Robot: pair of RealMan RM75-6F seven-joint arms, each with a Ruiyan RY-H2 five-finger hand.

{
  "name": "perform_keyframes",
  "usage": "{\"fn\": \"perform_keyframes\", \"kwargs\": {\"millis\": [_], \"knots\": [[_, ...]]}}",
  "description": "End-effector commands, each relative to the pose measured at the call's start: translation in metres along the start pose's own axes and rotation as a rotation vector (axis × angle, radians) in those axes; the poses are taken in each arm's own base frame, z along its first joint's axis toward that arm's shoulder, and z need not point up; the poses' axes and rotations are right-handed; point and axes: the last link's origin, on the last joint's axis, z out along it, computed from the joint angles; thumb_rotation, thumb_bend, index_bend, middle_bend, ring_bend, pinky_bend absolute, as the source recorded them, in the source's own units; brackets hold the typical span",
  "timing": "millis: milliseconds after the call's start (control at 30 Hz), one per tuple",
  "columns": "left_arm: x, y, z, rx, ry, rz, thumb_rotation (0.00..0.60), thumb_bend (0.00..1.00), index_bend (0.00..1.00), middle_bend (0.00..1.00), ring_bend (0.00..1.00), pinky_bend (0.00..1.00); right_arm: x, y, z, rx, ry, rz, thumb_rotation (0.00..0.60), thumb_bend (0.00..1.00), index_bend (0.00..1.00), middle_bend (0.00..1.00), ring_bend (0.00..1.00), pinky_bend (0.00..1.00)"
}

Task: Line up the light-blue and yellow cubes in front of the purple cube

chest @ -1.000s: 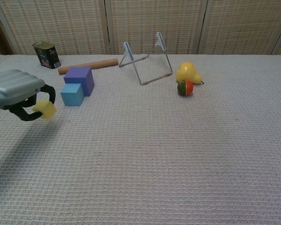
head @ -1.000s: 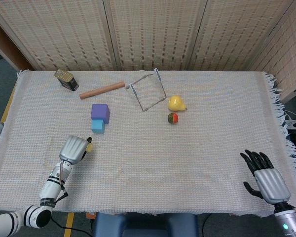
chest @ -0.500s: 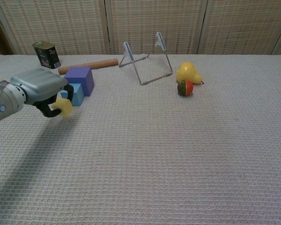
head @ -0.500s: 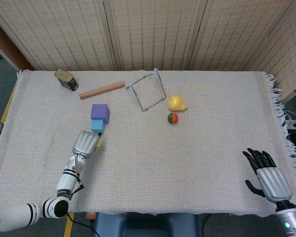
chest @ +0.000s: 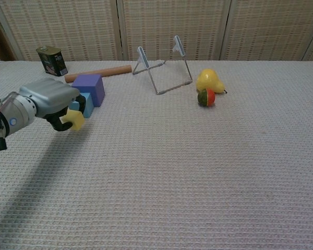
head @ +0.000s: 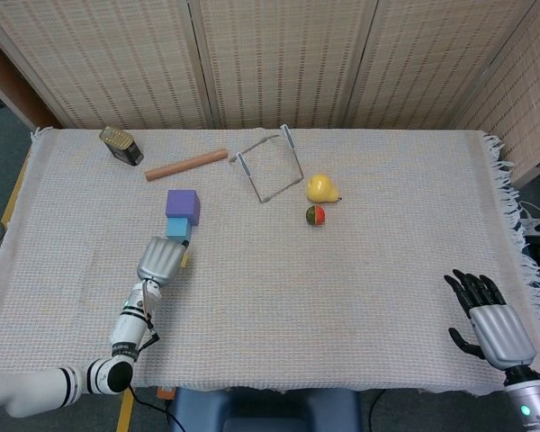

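Nearly there, judging by the layout. Yellow cube [chest: 74, 120] pinched in the fingertips of the left hand [chest: 51, 100], hanging just under and in front of the palm, close above the cloth and seemingly not yet set down. Directly beyond the hand, touching or almost touching the fingers: light-blue cube [chest: 85, 104], already seated against the front face of the purple cube [chest: 91, 87]. So one cube placed, one left to go. Remaining, as far as can be judged: lowering the yellow one onto the tablecloth [chest: 198, 172] just ahead of the light-blue one, square with the row, then letting go. From the head view, mostly hidden under the left hand [head: 161, 259], only a sliver of yellow at its edge; exact gap to the light-blue cube [head: 179, 229] impossible to tell.

Farther beyond the hand, past the purple cube: wooden rod [chest: 98, 73] and tin can [chest: 51, 60]. Well off toward the other side: wire stand [chest: 164, 66], yellow pear [chest: 209, 80], small red-and-green ball [chest: 206, 97].

Right hand [head: 488, 322] far away at the near table edge, resting idle, fingers spread, holding nothing.
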Motion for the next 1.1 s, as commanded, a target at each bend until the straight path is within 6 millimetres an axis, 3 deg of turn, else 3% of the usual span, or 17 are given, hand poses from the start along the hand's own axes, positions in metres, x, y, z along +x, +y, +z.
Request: {"fn": "perform_keyframes", "kwargs": {"millis": [33, 300, 833, 1100], "knots": [[-0.002, -0.001, 0.004, 0.013, -0.01, -0.003, 0.6, 0.4, 0.44, 1.0, 1.0, 1.0, 0.001, 0.0, 0.0, -0.001, 0.002, 0.002, 0.6, 0.1, 0.0, 0.0, 0.0, 0.0], [-0.003, 0.002, 0.008, 0.013, -0.008, -0.011, 0.6, 0.4, 0.43, 1.0, 1.0, 1.0, 0.001, 0.001, -0.001, -0.001, 0.004, 0.004, 0.6, 0.1, 0.0, 0.0, 0.0, 0.0], [-0.002, 0.003, 0.009, 0.005, -0.005, -0.017, 0.6, 0.4, 0.31, 1.0, 1.0, 1.0, 0.001, 0.001, -0.001, -0.002, 0.004, 0.004, 0.6, 0.1, 0.0, 0.0, 0.0, 0.0], [0.006, 0.0, -0.018, -0.032, 0.051, -0.047, 0.6, 0.4, 0.31, 1.0, 1.0, 1.0, 0.001, 0.001, -0.001, -0.001, 0.0, 0.004, 0.6, 0.1, 0.0, 0.0, 0.0, 0.0]]}}
